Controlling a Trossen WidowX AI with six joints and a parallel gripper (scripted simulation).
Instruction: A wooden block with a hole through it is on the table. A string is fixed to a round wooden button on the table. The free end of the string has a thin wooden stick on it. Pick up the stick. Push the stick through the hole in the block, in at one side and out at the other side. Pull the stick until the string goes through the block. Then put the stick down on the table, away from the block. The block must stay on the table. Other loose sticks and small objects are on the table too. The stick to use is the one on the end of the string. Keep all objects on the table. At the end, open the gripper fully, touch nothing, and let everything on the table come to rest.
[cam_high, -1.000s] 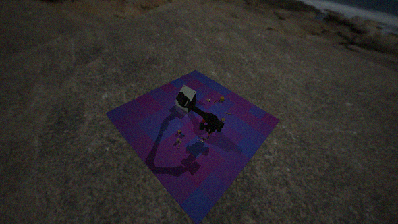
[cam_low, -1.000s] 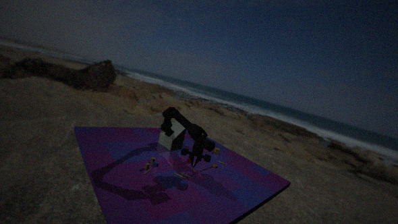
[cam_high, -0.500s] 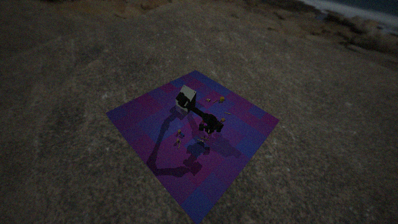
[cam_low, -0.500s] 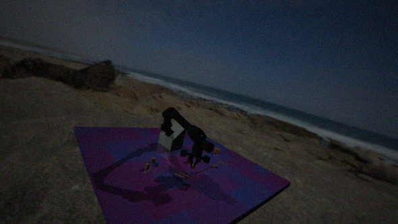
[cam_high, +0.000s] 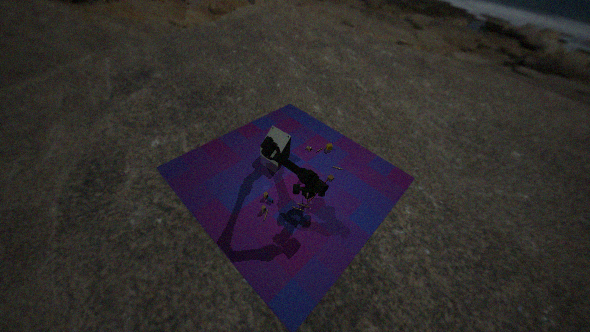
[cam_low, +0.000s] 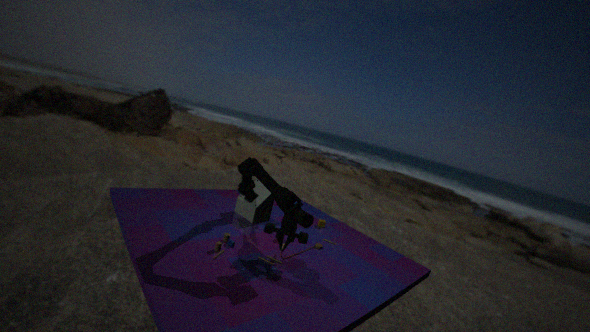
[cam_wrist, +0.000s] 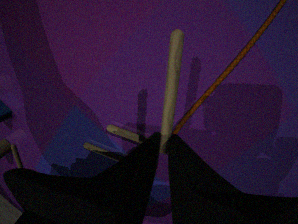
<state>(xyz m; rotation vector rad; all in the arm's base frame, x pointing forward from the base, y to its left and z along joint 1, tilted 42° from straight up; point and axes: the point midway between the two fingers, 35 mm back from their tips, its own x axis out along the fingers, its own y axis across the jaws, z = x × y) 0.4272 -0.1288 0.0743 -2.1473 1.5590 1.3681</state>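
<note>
My gripper (cam_high: 308, 198) (cam_low: 282, 248) (cam_wrist: 165, 138) is shut on the pale wooden stick (cam_wrist: 173, 80) near its string end, above the table (cam_high: 290, 300) (cam_low: 190, 310). The stick points away from the fingertips in the wrist view. The orange string (cam_wrist: 227, 75) leaves beside the fingertips and runs straight to the upper right. In the exterior view it reaches a small yellow-brown piece (cam_high: 330, 178) (cam_low: 318, 246), seemingly the button. A larger yellow piece (cam_high: 328, 147) (cam_low: 321, 223) near the arm base's side looks like the block. Its hole is too small to make out.
Two loose sticks lie below the gripper, one a pale stick (cam_wrist: 124, 133), the other a thinner stick (cam_wrist: 100, 150). Another stick (cam_high: 337, 167) (cam_low: 329, 241) lies beyond the button. A blue object (cam_high: 270, 200) (cam_low: 230, 244) (cam_wrist: 4, 111) lies among small yellow pieces at the left.
</note>
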